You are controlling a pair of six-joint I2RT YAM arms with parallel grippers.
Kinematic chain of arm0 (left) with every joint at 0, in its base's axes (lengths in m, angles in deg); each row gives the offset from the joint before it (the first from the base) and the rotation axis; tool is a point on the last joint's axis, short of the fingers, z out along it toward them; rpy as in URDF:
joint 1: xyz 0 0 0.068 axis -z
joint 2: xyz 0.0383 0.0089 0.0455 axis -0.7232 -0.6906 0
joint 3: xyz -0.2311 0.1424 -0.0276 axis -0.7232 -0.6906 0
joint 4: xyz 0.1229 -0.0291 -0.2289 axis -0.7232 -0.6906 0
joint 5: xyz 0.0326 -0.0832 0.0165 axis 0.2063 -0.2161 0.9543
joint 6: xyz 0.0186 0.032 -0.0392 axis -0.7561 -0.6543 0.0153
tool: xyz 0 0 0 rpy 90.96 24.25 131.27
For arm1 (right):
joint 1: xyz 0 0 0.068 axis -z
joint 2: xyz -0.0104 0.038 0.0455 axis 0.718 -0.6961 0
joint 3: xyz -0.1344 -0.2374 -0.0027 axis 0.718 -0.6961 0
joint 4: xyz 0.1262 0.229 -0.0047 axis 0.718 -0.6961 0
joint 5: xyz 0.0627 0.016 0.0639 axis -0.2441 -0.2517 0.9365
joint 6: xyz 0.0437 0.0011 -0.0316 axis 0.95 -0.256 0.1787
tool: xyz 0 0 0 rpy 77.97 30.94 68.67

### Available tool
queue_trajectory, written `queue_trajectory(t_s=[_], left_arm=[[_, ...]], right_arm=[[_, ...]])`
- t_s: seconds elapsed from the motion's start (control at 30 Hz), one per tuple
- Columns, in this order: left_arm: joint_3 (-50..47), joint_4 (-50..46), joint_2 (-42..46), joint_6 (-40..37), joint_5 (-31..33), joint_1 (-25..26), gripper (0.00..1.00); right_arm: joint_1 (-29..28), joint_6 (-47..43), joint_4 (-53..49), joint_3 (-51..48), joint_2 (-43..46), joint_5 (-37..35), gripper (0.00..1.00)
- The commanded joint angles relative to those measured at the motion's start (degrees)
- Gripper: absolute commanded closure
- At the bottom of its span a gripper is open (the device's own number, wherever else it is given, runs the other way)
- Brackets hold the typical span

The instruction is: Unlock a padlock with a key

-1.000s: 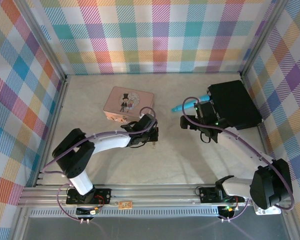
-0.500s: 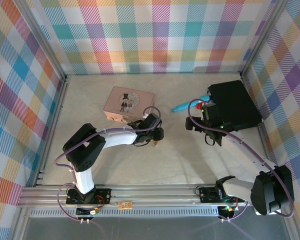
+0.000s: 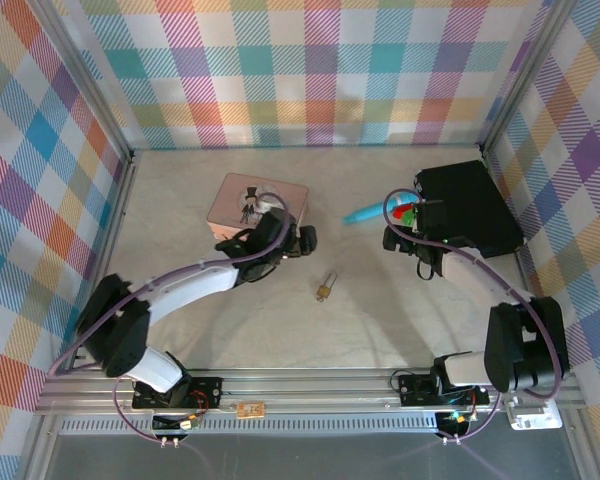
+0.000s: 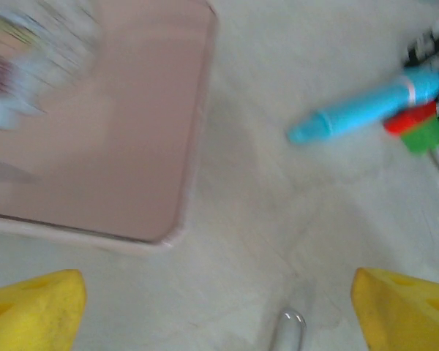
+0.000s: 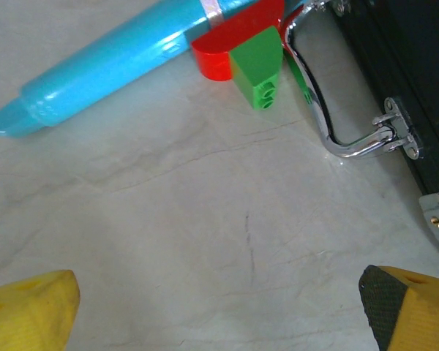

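Note:
The small brass padlock [image 3: 324, 290] lies alone on the pale table, its silver shackle pointing toward the back. The tip of that shackle [image 4: 289, 330] shows at the bottom of the left wrist view. My left gripper [image 3: 302, 240] hovers beside the pink tin's right corner, up and left of the padlock, open and holding nothing [image 4: 219, 322]. My right gripper [image 3: 400, 240] is just in front of the red and green bricks, open over bare table [image 5: 219, 314]. I cannot make out the key.
The pink illustrated tin [image 3: 235, 205] [image 4: 95, 131] sits at the back left. A turquoise pen-like tool [image 3: 365, 213] [image 5: 110, 62] lies beside red and green bricks [image 3: 407, 213] [image 5: 249, 51]. A black case [image 3: 470, 205] with a chrome handle [image 5: 336, 139] is at the right.
My left gripper has pulled back from above the padlock toward the tin, leaving the padlock uncovered on the table. My right gripper shifted slightly right and toward the bricks.

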Motion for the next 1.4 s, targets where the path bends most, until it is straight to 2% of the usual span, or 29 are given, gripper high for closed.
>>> queue_trajectory(t_s=[0.0,0.1,0.23,0.3,0.47,0.53,0.63,0.83,0.9,0.93,1.07,1.2,1.27,1.37], left_arm=[[-3.2,-3.8,6.0,-5.3,8.5,-3.9,0.02],[-5.5,-5.5,10.1,-6.2,9.6,-9.9,0.0],[-10.4,-3.8,14.2,-6.2,9.2,-19.2,0.0],[-12.5,-2.4,15.5,-7.0,11.3,-22.2,0.0],[-18.1,5.5,16.3,-14.2,20.1,-25.2,0.0],[-19.7,8.7,15.3,-17.2,20.4,-26.4,0.0],[-23.1,15.0,13.2,-19.3,21.0,-28.1,0.0],[-33.5,39.3,7.3,-23.4,21.7,-29.0,0.0],[-33.1,40.3,6.2,-24.6,19.2,-29.4,0.0],[-33.6,43.6,5.2,-25.8,17.6,-29.5,0.0],[-34.6,49.6,3.5,-31.1,12.2,-30.1,0.0],[-40.3,68.4,-3.4,-32.9,6.5,-31.9,0.0],[-40.4,68.0,-3.9,-33.0,4.1,-31.9,0.0],[-39.5,70.0,-7.3,-33.8,4.4,-32.0,0.0]], right_arm=[[0.7,-2.7,5.6,0.8,-2.4,-0.8,0.01],[1.1,-4.8,7.5,0.6,-2.8,-2.1,0.01],[1.3,-8.7,14.5,-3.1,-2.5,-7.1,0.01],[1.4,-10.3,19.3,-5.1,-2.9,-8.2,0.01],[1.4,-15.4,37.5,-10.7,-6.4,-7.4,0.01],[1.9,-16.1,43.1,-12.2,-8.4,-8.8,0.01],[3.7,-14.6,45.4,-13.7,-9.1,-5.9,0.01],[8.8,-11.2,55.7,-20.3,-7.2,2.7,0.01],[8.8,-11.9,58.3,-21.2,-8.4,4.4,0.01],[8.7,-11.9,62.7,-22.8,-9.8,3.7,0.01],[8.7,-11.6,61.7,-22.6,-9.4,3.0,0.01],[8.7,-11.7,62.0,-22.8,-9.3,3.0,0.01],[8.7,-11.7,61.9,-22.7,-9.3,3.0,0.01],[8.8,-11.6,61.9,-22.7,-9.2,3.0,0.01]])
